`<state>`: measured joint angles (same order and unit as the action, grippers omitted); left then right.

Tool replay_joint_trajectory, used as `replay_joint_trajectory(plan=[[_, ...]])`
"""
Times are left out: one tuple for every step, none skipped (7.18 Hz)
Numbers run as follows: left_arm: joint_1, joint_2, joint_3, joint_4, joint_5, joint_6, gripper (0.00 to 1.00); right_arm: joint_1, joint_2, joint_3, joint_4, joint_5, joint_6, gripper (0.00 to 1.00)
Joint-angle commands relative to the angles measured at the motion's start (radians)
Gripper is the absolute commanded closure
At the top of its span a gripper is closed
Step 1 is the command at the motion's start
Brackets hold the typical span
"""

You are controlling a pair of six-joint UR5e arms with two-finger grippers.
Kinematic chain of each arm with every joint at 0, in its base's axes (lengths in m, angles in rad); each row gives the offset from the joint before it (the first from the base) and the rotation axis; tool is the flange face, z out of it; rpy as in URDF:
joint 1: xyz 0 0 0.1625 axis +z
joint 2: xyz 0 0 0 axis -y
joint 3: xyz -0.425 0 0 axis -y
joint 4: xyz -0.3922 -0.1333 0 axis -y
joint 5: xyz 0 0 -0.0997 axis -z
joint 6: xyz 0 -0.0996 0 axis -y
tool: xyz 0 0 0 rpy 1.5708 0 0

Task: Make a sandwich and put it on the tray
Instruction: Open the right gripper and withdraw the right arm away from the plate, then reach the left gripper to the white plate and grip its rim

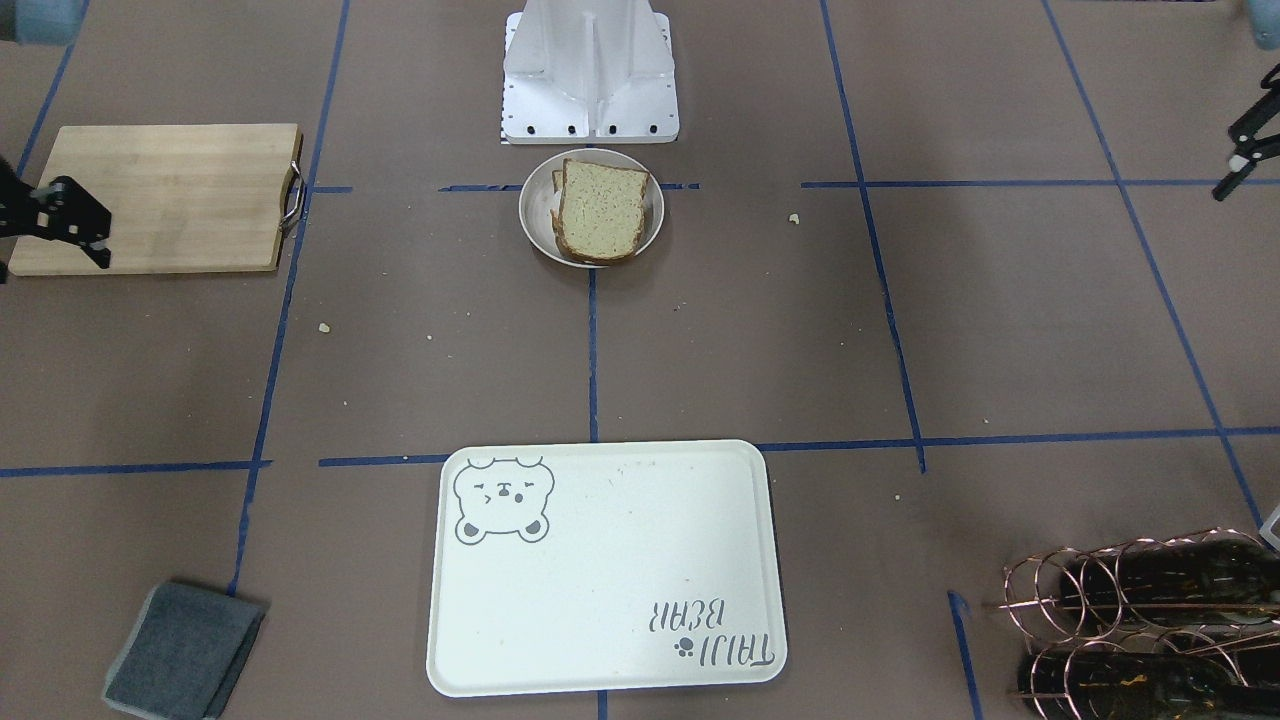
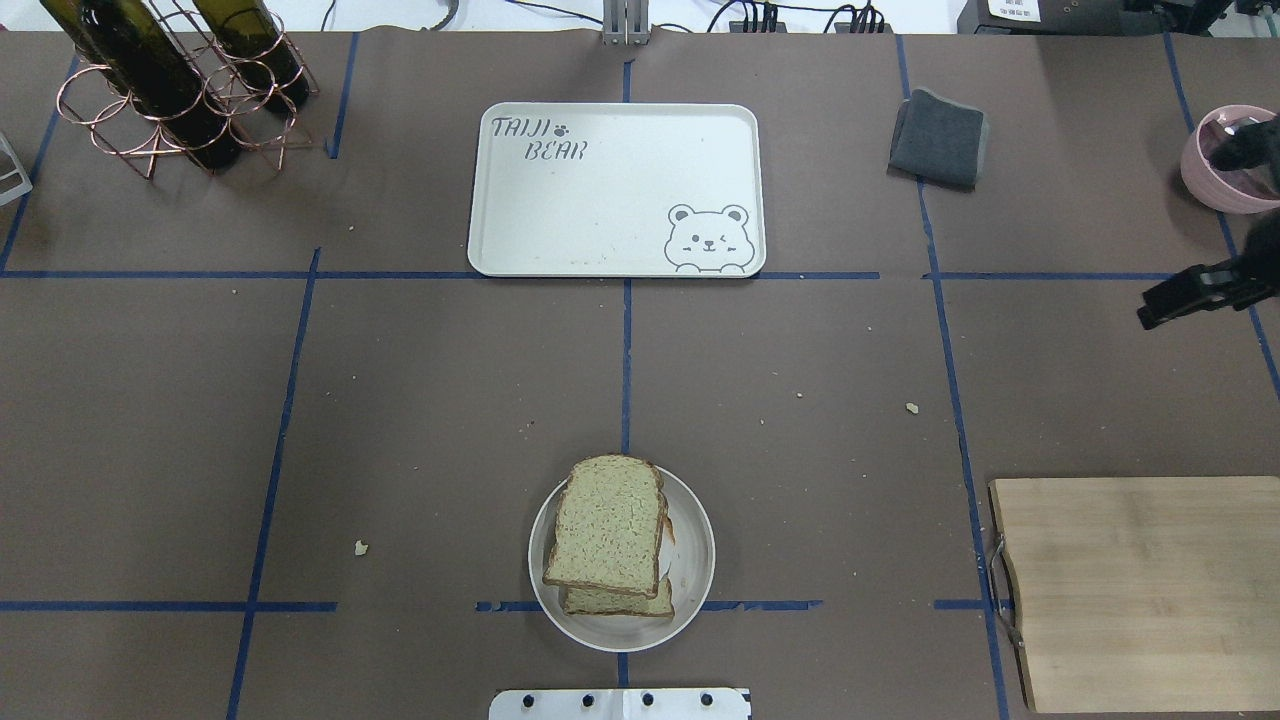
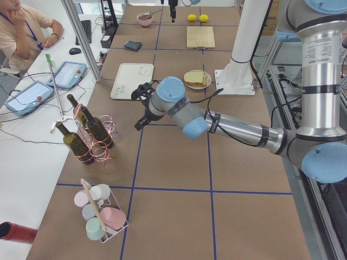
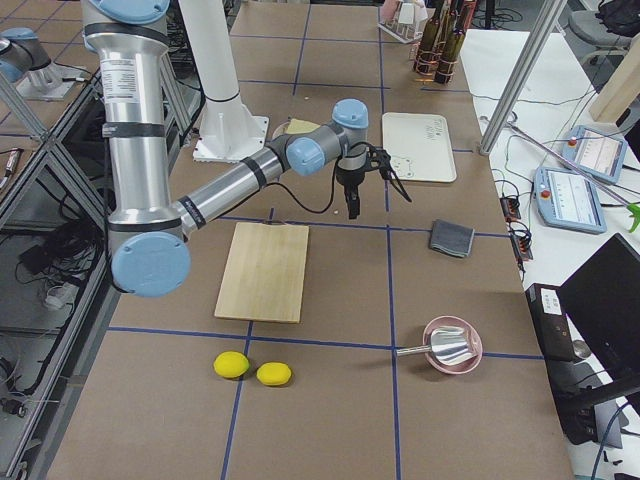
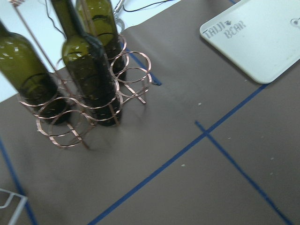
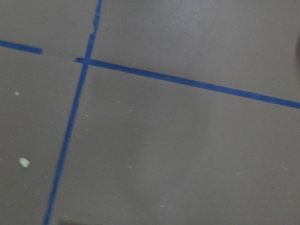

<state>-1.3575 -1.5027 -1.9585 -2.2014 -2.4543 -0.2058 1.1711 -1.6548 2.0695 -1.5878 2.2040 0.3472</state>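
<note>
The sandwich (image 2: 610,535) is two slices of speckled bread with brown crusts, stacked in a round pale dish (image 2: 695,570) near the robot's base; it also shows in the front-facing view (image 1: 598,210). Only a thin pale sliver of the egg shows between the slices. The cream bear tray (image 2: 615,190) lies bare at the far side of the table, also in the front-facing view (image 1: 600,570). My right gripper (image 2: 1190,292) hangs open and empty above the table, right of the tray and beyond the cutting board. My left gripper (image 1: 1238,160) looks open and empty, off to the left near the bottle rack.
A wooden cutting board (image 2: 1140,590) lies at the near right. A folded grey cloth (image 2: 938,138) lies right of the tray. A copper rack of wine bottles (image 2: 170,80) stands at the far left. A pink bowl (image 2: 1225,160) sits at the far right. Crumbs dot the brown paper.
</note>
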Motion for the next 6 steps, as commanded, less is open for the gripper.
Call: replay_joint_trajectory(plan=[[0.275,-0.092,-0.083,-0.032,0.020,-0.337,0.00,0.236,-0.170,-0.025,-0.015,0.031,-0.355,0.00],[0.410,-0.120,-0.108,-0.034,0.078,-0.553,0.00,0.333,-0.209,-0.072,-0.012,0.039,-0.489,0.00],[0.570,-0.131,-0.134,-0.031,0.286,-0.736,0.00,0.407,-0.244,-0.122,-0.011,0.075,-0.605,0.00],[0.703,-0.174,-0.131,-0.020,0.392,-0.909,0.00,0.474,-0.276,-0.146,-0.005,0.082,-0.660,0.00],[0.835,-0.197,-0.128,0.024,0.537,-1.045,0.05,0.513,-0.296,-0.147,-0.003,0.082,-0.671,0.00],[0.959,-0.230,-0.108,0.047,0.690,-1.183,0.20,0.521,-0.296,-0.150,-0.003,0.082,-0.672,0.00]])
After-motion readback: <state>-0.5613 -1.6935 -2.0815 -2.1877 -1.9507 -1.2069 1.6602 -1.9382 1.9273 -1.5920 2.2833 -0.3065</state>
